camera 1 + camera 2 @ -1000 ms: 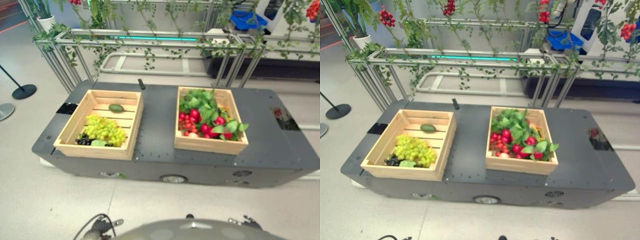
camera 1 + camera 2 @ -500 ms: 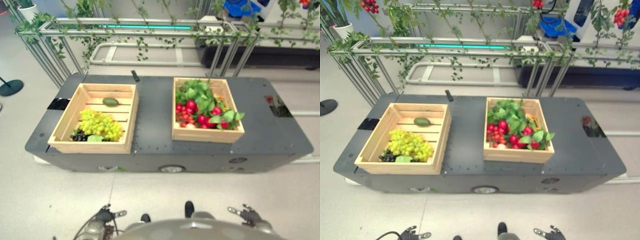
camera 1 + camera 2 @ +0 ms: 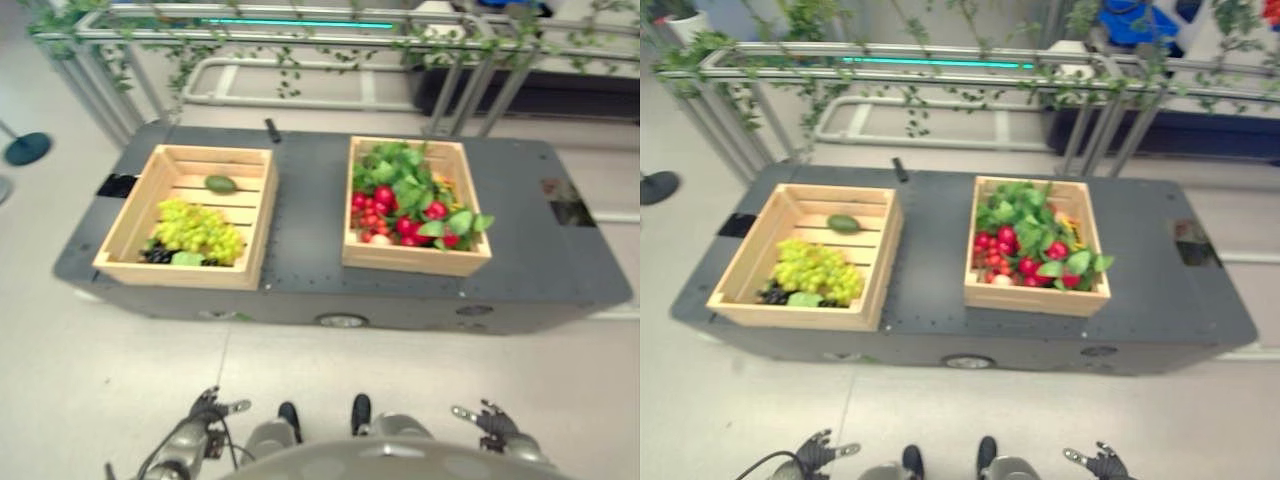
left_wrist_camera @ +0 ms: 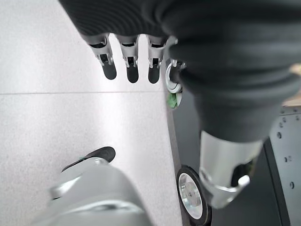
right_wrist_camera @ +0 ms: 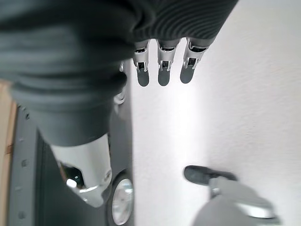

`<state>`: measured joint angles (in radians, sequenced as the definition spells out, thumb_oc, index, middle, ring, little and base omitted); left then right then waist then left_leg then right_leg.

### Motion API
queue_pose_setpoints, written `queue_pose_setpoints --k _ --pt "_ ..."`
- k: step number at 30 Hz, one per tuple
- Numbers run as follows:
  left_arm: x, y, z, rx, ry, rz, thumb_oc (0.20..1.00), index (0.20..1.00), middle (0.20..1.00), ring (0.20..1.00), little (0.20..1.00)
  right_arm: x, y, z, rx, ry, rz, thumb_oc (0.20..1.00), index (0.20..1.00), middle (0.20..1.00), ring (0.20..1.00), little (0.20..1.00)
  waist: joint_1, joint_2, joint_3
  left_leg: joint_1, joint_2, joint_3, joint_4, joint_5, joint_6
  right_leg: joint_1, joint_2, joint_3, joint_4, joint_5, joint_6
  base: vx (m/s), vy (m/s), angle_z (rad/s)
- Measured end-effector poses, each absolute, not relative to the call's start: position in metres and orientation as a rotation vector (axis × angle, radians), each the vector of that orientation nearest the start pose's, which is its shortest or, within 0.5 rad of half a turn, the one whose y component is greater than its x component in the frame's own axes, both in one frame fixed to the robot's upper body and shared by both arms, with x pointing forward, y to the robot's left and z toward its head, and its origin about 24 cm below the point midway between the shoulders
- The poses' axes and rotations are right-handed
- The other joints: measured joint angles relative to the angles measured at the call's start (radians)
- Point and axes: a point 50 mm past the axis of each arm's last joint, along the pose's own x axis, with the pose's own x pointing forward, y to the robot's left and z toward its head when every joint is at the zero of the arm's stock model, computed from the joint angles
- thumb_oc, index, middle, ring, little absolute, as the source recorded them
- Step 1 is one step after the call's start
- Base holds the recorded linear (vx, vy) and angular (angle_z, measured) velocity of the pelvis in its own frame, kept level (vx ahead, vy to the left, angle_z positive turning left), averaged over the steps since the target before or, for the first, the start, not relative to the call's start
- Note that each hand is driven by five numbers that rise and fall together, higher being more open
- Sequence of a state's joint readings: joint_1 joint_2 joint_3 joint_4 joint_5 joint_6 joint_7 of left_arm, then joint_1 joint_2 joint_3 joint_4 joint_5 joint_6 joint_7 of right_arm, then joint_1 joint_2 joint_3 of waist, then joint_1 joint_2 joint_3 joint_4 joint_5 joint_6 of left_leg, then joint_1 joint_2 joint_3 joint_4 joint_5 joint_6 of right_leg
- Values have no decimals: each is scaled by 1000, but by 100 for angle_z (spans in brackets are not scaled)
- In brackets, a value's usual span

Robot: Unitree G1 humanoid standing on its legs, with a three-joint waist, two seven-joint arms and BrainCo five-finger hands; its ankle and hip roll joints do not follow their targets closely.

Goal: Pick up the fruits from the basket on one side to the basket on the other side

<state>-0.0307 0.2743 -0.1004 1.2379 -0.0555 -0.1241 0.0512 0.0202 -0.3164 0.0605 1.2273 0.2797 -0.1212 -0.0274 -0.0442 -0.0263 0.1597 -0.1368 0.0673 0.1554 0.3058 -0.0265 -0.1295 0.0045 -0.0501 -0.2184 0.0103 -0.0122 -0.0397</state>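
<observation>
The left hand (image 3: 205,408) and the right hand (image 3: 490,420) hung low over the floor with fingers relaxed, holding nothing. Further, on the dark platform (image 3: 305,250), the left crate (image 3: 258,225) held green grapes (image 3: 198,228) and an avocado (image 3: 220,184) lying crosswise. The right crate (image 3: 415,262), well apart, held red fruits (image 3: 385,215) under leaves (image 3: 400,175).

Bright, even light from overhead; soft shadows lie under the worktop (image 3: 310,255). Glare whitens the floor (image 4: 56,117) in both wrist views, and their edges blur.
</observation>
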Motion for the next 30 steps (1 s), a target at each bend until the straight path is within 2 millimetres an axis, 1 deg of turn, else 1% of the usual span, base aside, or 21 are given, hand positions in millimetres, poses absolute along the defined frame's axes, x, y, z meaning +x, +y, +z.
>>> queue_pose_setpoints --k 1,3,4,5,7,8,9,11,12,13,15,16,18,19,20,21,22,24,26,27,30 --pt "110 253 -149 293 1077 152 1000 1000 1000 1000 1000 92 -272 -148 -110 1085 -320 1000 1000 1000 1000 1000 -4 1 -3 6 26 0 -31 0 3 13 5 -6 -20 -3 4 153 294 8" --pt "114 255 -148 305 1063 165 1000 1000 1000 1000 1000 101 -271 -145 -119 1058 -305 1000 1000 1000 1000 1000 -11 7 -5 18 113 -25 -129 10 3 13 23 -1 -29 -3 8 146 305 2" --pt "114 255 -148 306 1063 174 1000 1000 1000 1000 1000 105 -270 -144 -125 1046 -295 1000 1000 1000 1000 1000 -5 7 -6 38 138 -61 -199 18 -1 11 33 8 -26 0 9 79 277 -30" --pt "116 254 -147 296 1056 182 1000 1000 1000 1000 1000 106 -273 -143 -130 1042 -301 1000 1000 1000 1000 1000 1 12 -4 61 183 -166 -274 28 -16 -2 46 38 -14 5 3 99 408 -42" --pt "119 252 -147 279 1048 191 1000 1000 1000 1000 1000 109 -277 -141 -142 1034 -307 1000 1000 1000 1000 1000 4 4 1 72 205 -243 -298 29 -25 -11 38 56 4 2 14 83 495 -37" --pt "124 252 -146 274 1038 195 1000 1000 1000 1000 1000 112 -284 -137 -158 1022 -319 1000 1000 1000 1000 1000 2 17 1 72 200 -266 -287 41 -42 -16 36 56 23 -9 32 81 550 -13" --pt "124 250 -146 277 1039 190 1000 1000 1000 1000 1000 112 -289 -135 -171 1019 -329 1000 1000 1000 1000 1000 -2 28 3 72 190 -265 -276 61 -24 -16 30 54 33 -17 45 93 712 -6" --pt "135 245 -144 299 1006 146 1000 1000 1000 1000 1000 103 -301 -132 -178 1024 -370 1000 1000 1000 1000 1000 -30 25 -4 55 107 -207 -255 33 -35 -29 -33 48 48 -19 103 40 496 20" --pt "136 246 -143 309 1002 140 1000 1000 1000 1000 1000 103 -301 -132 -172 1022 -375 1000 1000 1000 1000 1000 -27 22 -3 54 90 -199 -258 36 -16 -34 -53 51 61 -27 118 -45 289 17" --pt "148 253 -136 338 959 138 1000 1000 1000 1000 1000 98 -294 -137 -151 1037 -370 1000 1000 1000 1000 1000 -26 -23 8 52 30 -173 -270 48 15 -63 -115 79 86 -22 132 -80 433 -2" --pt "157 264 -128 374 920 145 1000 1000 1000 1000 1000 103 -281 -141 -106 1032 -365 1000 1000 1000 1000 1000 -15 -66 14 24 -22 -126 -251 40 56 -118 -167 103 102 7 160 -64 441 -32" --pt "155 267 -127 382 924 149 1000 1000 1000 1000 1000 110 -277 -141 -95 1019 -354 1000 1000 1000 1000 1000 -10 -68 15 15 -22 -104 -245 29 72 -128 -180 103 103 26 159 -11 467 -89" --pt "145 273 -130 390 959 163 1000 1000 1000 1000 1000 129 -261 -140 -67 976 -316 1000 1000 1000 1000 1000 12 -58 26 31 -27 -16 -238 13 111 -152 -172 20 80 151 117 18 450 -105" --pt "141 273 -131 390 968 162 1000 1000 1000 1000 1000 131 -259 -140 -64 975 -307 1000 1000 1000 1000 1000 14 -55 30 48 -34 2 -247 7 120 -151 -172 -11 80 173 114 25 402 -77" --pt "133 272 -134 386 989 158 1000 1000 1000 1000 1000 132 -255 -141 -66 974 -287 1000 1000 1000 1000 1000 25 -32 33 71 -28 15 -269 -3 139 -151 -165 -30 100 159 134 18 323 -49" --pt "133 270 -135 386 987 145 1000 1000 1000 1000 1000 127 -256 -142 -68 990 -286 1000 1000 1000 1000 1000 33 -19 20 80 -31 27 -288 2 148 -151 -138 -41 151 114 169 4 258 -43" --pt "131 270 -136 392 990 139 1000 1000 1000 1000 1000 120 -256 -145 -70 1015 -289 1000 1000 1000 1000 1000 37 -16 12 102 -30 39 -320 13 151 -160 -114 -37 213 48 173 0 134 -25" --pt "123 273 -137 397 1008 140 1000 1000 1000 1000 1000 116 -256 -146 -76 1027 -282 1000 1000 1000 1000 1000 43 -26 -10 113 -42 58 -352 34 149 -141 -83 -42 174 10 156 13 49 -29" --pt "113 275 -140 403 1044 137 1000 1000 1000 1000 1000 116 -255 -147 -80 1032 -273 1000 1000 1000 1000 1000 41 -51 -28 113 -70 52 -360 41 157 -72 -85 -31 38 28 152 38 23 0" --pt "110 272 -142 394 1052 131 1000 1000 1000 1000 1000 109 -255 -149 -86 1057 -273 1000 1000 1000 1000 1000 36 -51 -29 116 -82 37 -362 48 157 -35 -83 7 -14 38 143 36 -5 28" --pt "111 267 -143 384 1046 124 1000 1000 1000 1000 1000 109 -254 -149 -86 1060 -268 1000 1000 1000 1000 1000 40 -43 -33 128 -82 27 -366 50 149 -5 -77 6 -55 45 128 22 -2 3"
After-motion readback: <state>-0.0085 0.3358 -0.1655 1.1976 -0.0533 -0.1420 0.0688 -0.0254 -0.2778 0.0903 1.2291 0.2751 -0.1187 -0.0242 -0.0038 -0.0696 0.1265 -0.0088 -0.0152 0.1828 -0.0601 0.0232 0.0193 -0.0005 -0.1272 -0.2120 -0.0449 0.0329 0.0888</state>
